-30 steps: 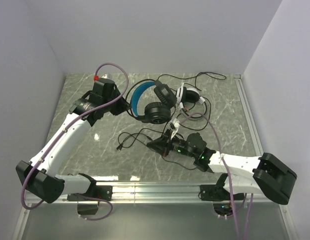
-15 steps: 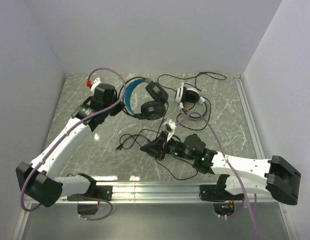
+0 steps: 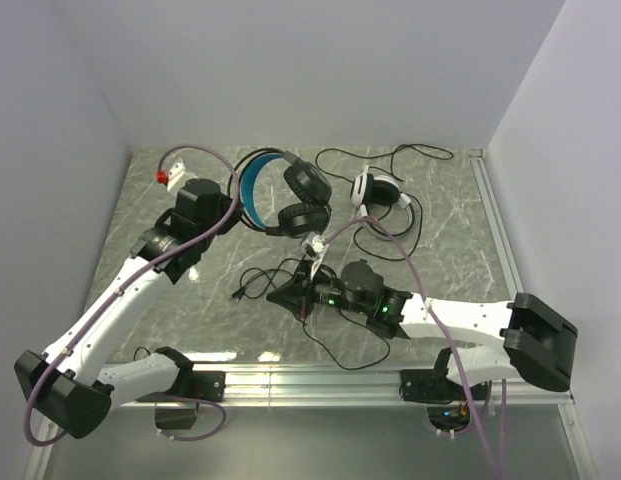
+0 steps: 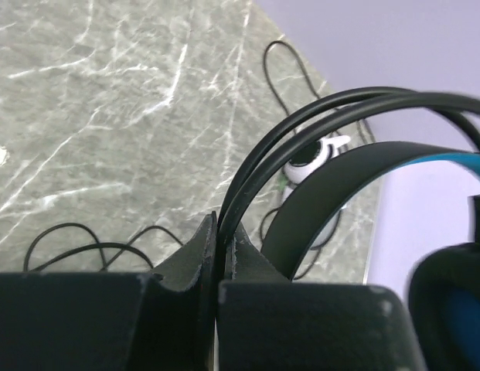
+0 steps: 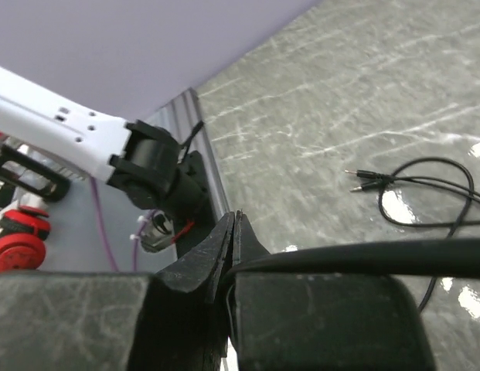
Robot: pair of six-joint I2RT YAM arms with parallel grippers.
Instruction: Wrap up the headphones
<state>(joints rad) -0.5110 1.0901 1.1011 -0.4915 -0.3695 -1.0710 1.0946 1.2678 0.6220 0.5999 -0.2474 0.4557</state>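
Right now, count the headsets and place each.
2. The black, blue-banded headset is clamped in the left gripper; the white headset lies on the table right of it. None seems hidden.

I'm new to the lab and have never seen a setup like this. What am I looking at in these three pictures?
Two robot arms stand at a marble table. One picture looks down from above; the other two come from a camera on each wrist. The left gripper is shut on the thin frame of the black headset with a blue band. The right gripper pinches a black cable. A white headset lies on the table among loose cable.
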